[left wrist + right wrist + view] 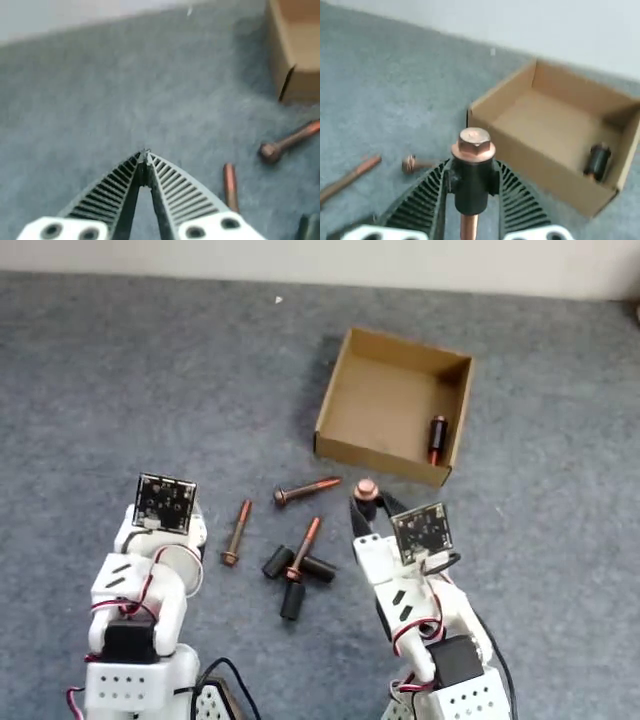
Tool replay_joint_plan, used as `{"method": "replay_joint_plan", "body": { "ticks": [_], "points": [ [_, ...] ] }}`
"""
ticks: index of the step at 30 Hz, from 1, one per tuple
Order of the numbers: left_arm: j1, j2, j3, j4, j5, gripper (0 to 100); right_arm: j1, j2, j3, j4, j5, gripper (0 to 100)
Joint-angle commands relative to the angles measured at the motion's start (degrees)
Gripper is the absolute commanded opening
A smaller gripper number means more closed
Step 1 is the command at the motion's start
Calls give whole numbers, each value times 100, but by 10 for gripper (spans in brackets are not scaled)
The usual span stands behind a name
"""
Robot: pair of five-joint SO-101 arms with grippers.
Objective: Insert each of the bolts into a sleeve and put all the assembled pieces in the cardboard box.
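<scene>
Grips a sleeved bolt [471,170] upright, head up, in the right jaws, just near of the cardboard box [385,455], with one assembled piece [437,438] lying inside along the box's right wall. Holds the left jaws pressed together, tip to tip, at near left. Has three loose bolts [237,532] and three black sleeves [292,600] lying on the desk [120,370] between the arms.

Grey carpet [120,380] is the work surface, w/ one small white speck [278,300] lying on it near the far edge. Behind that edge stands a pale wall [300,255].
</scene>
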Motion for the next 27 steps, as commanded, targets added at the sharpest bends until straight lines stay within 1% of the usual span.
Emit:
{"method": "replay_joint_plan", "body": {
  "ticks": [1, 5, 10, 16, 19, 27],
  "points": [
    [-110, -31, 330, -114, -114, 6, 101, 154, -611, 514, -44, 5],
    [-171, -31, 549, -413, -114, 6, 110, 963, -1604, 629, -18, 5],
    [-391, -31, 567, -501, -114, 6, 154, 2844, -3108, 576, -18, 5],
    [-409, -31, 567, -501, -114, 6, 892, 5402, -4725, -532, -26, 5],
    [-409, -31, 567, -501, -114, 6, 1209, 6615, -5455, -927, -26, 5],
    [-409, -31, 567, -501, -114, 6, 1648, 9279, -7037, -1692, -44, 5]
  ]
}}
